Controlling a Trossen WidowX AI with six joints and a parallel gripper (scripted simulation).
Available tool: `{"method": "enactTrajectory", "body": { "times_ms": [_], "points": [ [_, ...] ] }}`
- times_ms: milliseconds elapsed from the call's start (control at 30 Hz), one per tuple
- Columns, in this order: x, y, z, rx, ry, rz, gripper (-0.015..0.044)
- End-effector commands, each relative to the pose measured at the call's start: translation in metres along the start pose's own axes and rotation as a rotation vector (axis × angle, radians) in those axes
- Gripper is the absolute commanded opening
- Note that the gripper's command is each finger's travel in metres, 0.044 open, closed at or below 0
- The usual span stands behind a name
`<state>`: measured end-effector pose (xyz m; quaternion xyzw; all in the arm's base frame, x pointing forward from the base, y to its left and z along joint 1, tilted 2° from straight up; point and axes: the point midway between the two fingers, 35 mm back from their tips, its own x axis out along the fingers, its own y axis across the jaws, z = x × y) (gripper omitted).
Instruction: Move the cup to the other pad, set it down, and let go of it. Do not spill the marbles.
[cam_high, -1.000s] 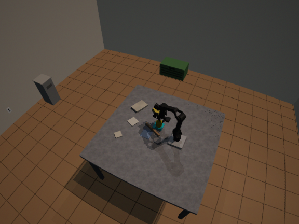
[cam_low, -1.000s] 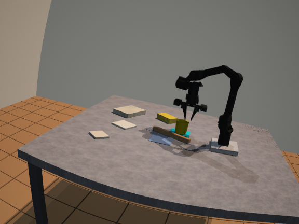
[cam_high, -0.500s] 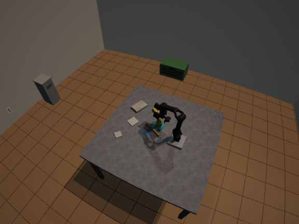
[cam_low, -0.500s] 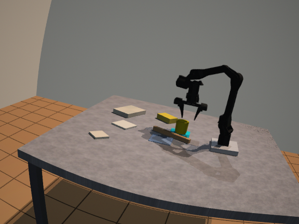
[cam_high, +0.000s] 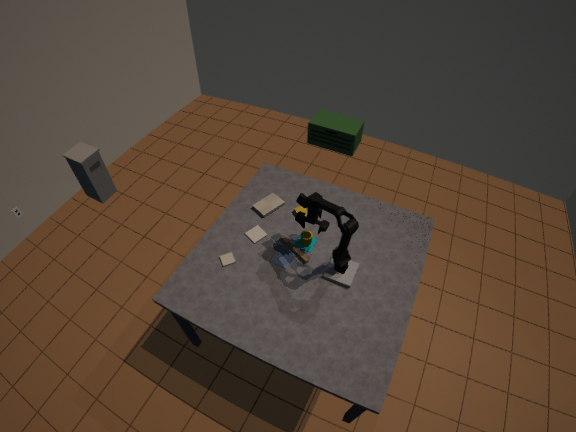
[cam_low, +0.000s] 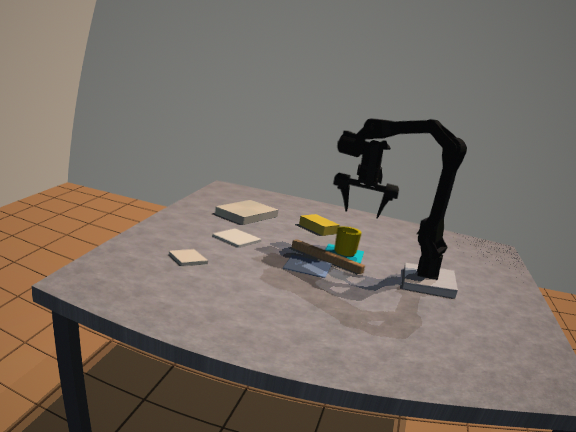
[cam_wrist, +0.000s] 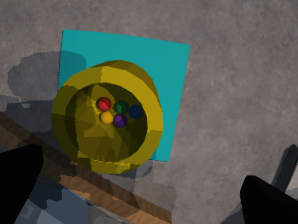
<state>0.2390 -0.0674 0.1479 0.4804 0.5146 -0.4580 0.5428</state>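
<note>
The yellow cup (cam_high: 306, 236) (cam_low: 348, 240) (cam_wrist: 87, 129) stands upright on the cyan pad (cam_high: 312, 246) (cam_low: 356, 257) (cam_wrist: 162, 63). Several coloured marbles (cam_wrist: 116, 113) lie at its bottom. A grey-blue pad (cam_high: 281, 260) (cam_low: 310, 266) lies beside it, on the other side of a wooden bar (cam_high: 294, 250) (cam_low: 325, 255) (cam_wrist: 127, 205). My gripper (cam_high: 312, 223) (cam_low: 362, 210) (cam_wrist: 144, 173) is open and empty. It hangs clear above the cup, and its fingers touch nothing.
A yellow block (cam_high: 300, 210) (cam_low: 319, 223) lies just behind the cup. Three beige slabs (cam_high: 268, 204) (cam_high: 256, 233) (cam_high: 227, 258) lie to the left on the grey table (cam_high: 320, 340). The arm's base (cam_high: 345, 272) (cam_low: 431, 282) stands to the right. A green crate (cam_high: 335, 131) and a grey cabinet (cam_high: 90, 171) stand on the floor.
</note>
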Motion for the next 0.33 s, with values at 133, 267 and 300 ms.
{"method": "enactTrajectory", "body": {
  "times_ms": [133,267,300],
  "points": [
    [-0.025,0.0,0.0,-0.006,0.003,0.004,0.044],
    [-0.029,0.0,0.001,-0.006,0.003,0.004,0.044],
    [-0.025,0.0,0.001,-0.002,-0.002,0.003,0.044]
  ]
}}
